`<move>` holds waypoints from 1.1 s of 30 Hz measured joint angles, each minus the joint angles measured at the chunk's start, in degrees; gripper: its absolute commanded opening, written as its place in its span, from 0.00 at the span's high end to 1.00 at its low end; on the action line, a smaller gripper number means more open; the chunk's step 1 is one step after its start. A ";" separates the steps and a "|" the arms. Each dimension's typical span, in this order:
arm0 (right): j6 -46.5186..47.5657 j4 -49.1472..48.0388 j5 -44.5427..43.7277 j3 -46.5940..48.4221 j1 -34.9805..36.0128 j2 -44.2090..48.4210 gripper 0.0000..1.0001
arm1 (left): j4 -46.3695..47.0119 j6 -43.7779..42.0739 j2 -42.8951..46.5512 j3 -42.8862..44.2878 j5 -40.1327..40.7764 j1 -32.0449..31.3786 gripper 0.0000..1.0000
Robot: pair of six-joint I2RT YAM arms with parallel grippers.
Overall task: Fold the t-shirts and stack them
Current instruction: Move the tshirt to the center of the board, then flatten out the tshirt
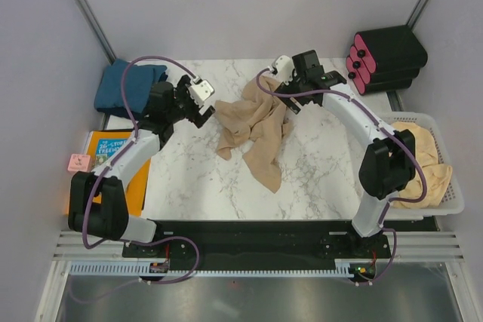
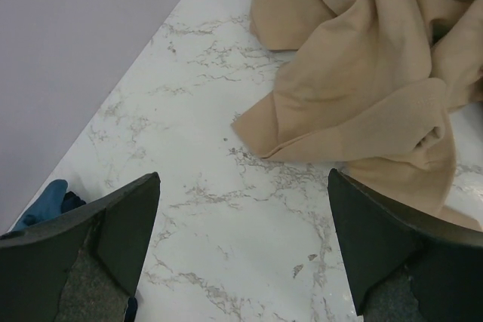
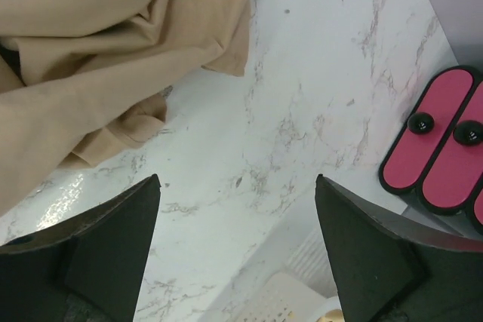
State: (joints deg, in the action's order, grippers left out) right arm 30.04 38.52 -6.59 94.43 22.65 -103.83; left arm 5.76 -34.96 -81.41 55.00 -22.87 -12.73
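Top view: crumpled tan t-shirt (image 1: 253, 135) sits mid-frame on the marble table (image 1: 317, 167), one tail trailing toward the lower centre. Left gripper (image 1: 207, 114) is at the shirt's left edge and right gripper (image 1: 283, 92) at its upper right edge; can't tell from here whether either touches cloth. Folded teal-blue t-shirt (image 1: 124, 88) is upper left, at the table's far left corner. Pale beige t-shirt (image 1: 424, 164) lies bunched in the white basket (image 1: 423, 117) at the right. Picture book (image 1: 113, 148) and pink block (image 1: 78, 162) are at the left edge, black case (image 1: 389, 58) with pink rolls upper right. Left wrist view: fingers (image 2: 113, 239) spread wide, bare marble between them, nothing held. The tan shirt fills the upper right, clear of both fingers, and a blue scrap shows lower left. Right wrist view: fingers (image 3: 98, 254) also spread wide and empty, with the tan shirt upper left, apart from them, and the pink rolls at the right edge.
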 measured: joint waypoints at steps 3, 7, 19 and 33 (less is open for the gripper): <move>0.72 0.09 0.66 -0.31 -1.73 0.76 0.10 | -2.67 -1.16 1.09 0.00 -3.56 0.00 0.00; 1.57 1.84 5.55 -1.62 -3.61 2.80 0.11 | -6.93 -1.95 1.16 0.00 -10.16 -0.52 0.00; 2.38 8.90 27.32 -8.35 -3.50 3.15 0.14 | -6.03 -2.01 -10.86 0.98 -11.39 -6.10 0.00; -0.46 2.43 31.17 -8.17 -3.78 -1.36 0.21 | -4.85 -3.78 -18.01 6.99 -11.15 -8.41 0.00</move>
State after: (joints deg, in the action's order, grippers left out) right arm 29.58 40.95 24.58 86.26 18.87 -105.19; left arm 0.91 -38.74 -99.42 62.00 -34.02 -21.15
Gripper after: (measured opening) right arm 0.803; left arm 0.994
